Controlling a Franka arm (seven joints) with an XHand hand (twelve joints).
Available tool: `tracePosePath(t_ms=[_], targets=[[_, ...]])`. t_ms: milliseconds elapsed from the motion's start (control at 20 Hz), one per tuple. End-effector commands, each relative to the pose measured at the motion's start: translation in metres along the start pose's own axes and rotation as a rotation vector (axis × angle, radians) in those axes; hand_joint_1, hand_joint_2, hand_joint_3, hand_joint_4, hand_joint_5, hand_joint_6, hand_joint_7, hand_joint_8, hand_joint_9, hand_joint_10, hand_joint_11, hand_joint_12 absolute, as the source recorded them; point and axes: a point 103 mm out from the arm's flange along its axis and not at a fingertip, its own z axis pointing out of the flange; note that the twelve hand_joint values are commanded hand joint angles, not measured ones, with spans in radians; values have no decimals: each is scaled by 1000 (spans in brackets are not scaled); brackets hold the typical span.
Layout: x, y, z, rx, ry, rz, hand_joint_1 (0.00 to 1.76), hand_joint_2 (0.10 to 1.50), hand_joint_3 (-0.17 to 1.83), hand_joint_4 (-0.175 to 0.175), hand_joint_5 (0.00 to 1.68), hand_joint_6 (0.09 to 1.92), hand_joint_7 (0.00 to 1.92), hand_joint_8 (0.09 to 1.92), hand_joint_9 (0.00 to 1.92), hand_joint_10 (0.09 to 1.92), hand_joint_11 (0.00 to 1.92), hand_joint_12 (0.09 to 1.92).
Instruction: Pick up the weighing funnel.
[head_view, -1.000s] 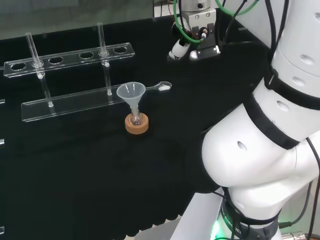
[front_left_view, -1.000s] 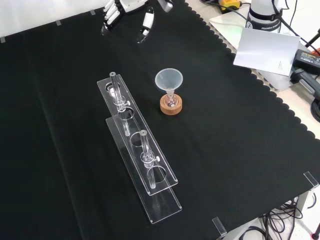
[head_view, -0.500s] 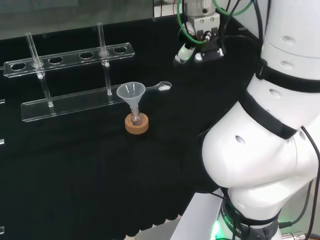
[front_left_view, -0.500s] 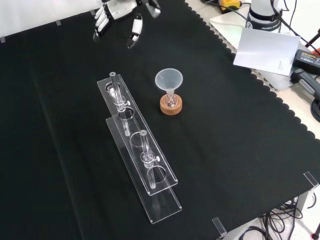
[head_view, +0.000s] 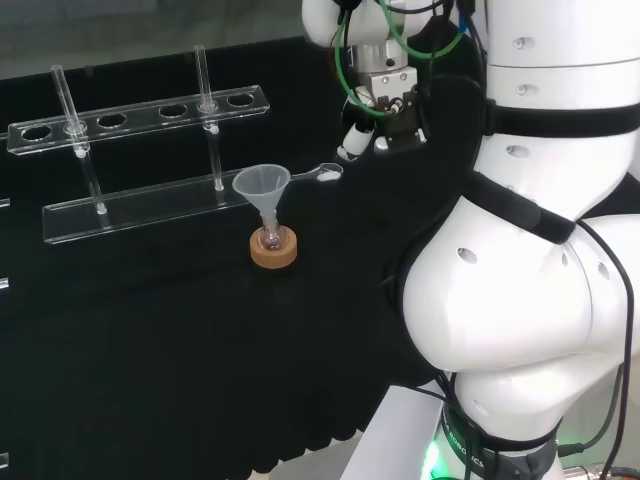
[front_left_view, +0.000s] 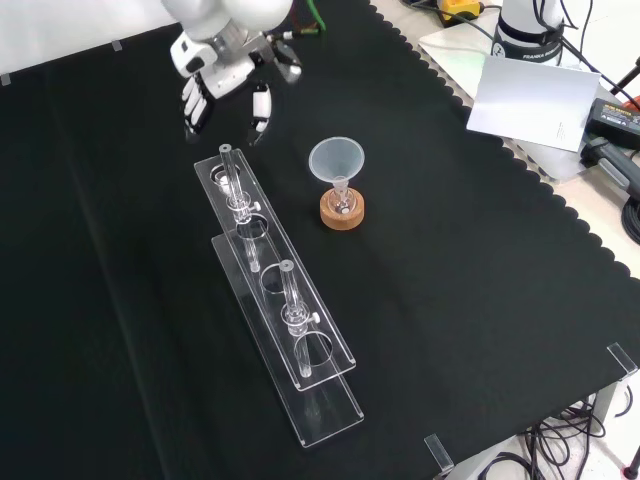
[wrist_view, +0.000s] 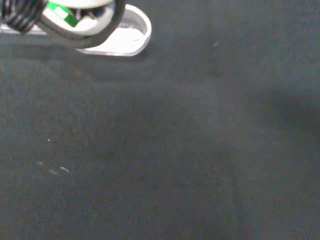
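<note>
The weighing funnel (head_view: 325, 172) is laid flat on the bench, clear of its edges, beside the funnel (head_view: 262, 187). The hand (front_left_view: 225, 65) is held just above it, fingers relaxed and empty, apparently positioned for lowering.

1. The plain black bench cloth (front_left_view: 480, 300) is one even, dark colour with no pattern.
2. The big glossy white arm links (head_view: 520, 300) carry black bands at the joints. Thin bright green cables (head_view: 345, 60) loop beside black ones.
3. The black and white robot hand (front_left_view: 225, 75) has white shells broken by black gaps.
4. The clear cone-shaped plastic funnel (front_left_view: 337, 160) looks milky grey.
5. The round cork ring (front_left_view: 342, 211) is light tan.
6. The long clear acrylic tube rack (front_left_view: 275, 310) is colourless, with whitish edges.
7. The small clear weighing funnel (head_view: 322, 174) shows white at its wide end.
8. The flat white paper sheet (front_left_view: 530, 105) has a small faint marking near one corner.
</note>
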Motion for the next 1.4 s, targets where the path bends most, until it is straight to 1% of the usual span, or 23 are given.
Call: tracePosePath(t_ms=[50, 150, 400, 500, 550, 800, 900, 1150, 1250, 1400], targets=[[14, 28, 20, 29, 18, -44, 897, 599, 514, -23, 571, 87, 429, 664, 626, 529, 441, 1336], [18, 34, 23, 36, 32, -45, 906, 595, 517, -22, 572, 87, 431, 664, 627, 529, 442, 1336], [23, 44, 31, 52, 19, -56, 924, 585, 525, -16, 580, 87, 434, 663, 635, 530, 445, 1337], [30, 46, 34, 53, -11, -33, 930, 582, 528, -14, 587, 87, 435, 663, 637, 529, 446, 1336], [29, 47, 35, 53, -15, -36, 933, 580, 530, -13, 590, 87, 436, 663, 638, 529, 446, 1336], [28, 47, 35, 48, -44, -84, 941, 565, 553, -10, 601, 87, 439, 659, 644, 524, 449, 1333], [29, 47, 34, 44, -57, -93, 942, 556, 571, -9, 602, 87, 440, 657, 646, 520, 450, 1332], [24, 47, 37, 48, -78, -96, 944, 549, 583, -8, 605, 87, 441, 655, 647, 516, 450, 1332], [24, 48, 39, 46, -75, -96, 944, 548, 585, -7, 608, 87, 441, 655, 647, 516, 450, 1332], [21, 49, 39, 31, -80, -89, 946, 547, 587, -5, 614, 87, 441, 654, 648, 516, 450, 1332]])
